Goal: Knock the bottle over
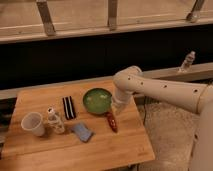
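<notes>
The bottle (54, 120) stands upright, well apart from the gripper (116, 106) beside the bowl (94, 100), its closure indiscernible.

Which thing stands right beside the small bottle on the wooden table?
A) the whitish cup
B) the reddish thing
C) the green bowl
A: the whitish cup stands beside the upright bottle, while the gripper hangs at the green bowl's right edge, away from both.

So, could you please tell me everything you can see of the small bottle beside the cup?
The bottle is small and made of clear plastic, with a white cap and a pale label. It stands upright on the wooden table, close beside the translucent cup; whether they touch is unclear. The pincer hangs well away from it, by the green bowl.
</notes>
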Controlling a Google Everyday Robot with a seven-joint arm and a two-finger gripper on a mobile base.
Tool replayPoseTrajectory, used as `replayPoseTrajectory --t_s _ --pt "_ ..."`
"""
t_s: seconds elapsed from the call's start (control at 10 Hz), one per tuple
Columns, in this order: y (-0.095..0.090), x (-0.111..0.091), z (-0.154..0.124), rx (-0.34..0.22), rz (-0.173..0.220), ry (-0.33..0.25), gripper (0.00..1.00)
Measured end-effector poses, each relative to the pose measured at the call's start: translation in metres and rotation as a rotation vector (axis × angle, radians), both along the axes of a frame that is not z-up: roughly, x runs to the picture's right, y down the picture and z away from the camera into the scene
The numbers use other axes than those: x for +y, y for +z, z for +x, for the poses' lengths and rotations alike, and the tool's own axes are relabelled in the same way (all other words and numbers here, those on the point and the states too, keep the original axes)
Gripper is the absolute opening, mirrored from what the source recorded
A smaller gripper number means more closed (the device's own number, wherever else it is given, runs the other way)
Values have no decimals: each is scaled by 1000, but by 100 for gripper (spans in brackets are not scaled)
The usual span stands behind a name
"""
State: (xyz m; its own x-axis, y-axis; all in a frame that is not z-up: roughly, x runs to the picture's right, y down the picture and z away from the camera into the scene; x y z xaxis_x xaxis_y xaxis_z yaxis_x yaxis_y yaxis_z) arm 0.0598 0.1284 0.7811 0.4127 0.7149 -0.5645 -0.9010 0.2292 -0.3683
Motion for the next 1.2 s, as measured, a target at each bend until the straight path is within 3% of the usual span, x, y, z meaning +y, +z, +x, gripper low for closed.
replayPoseTrajectory --t_s 0.2,0.5,0.7,0.8,1.2 --pt "-5 2 -19 -21 7 -64 0" --pt "-14 6 -95 -80 10 -196 0" --pt "-25 20 -160 -156 -10 -274 0" --pt "-29 26 -175 -175 -17 -291 0" --pt "-28 26 -172 -178 -22 -290 0"
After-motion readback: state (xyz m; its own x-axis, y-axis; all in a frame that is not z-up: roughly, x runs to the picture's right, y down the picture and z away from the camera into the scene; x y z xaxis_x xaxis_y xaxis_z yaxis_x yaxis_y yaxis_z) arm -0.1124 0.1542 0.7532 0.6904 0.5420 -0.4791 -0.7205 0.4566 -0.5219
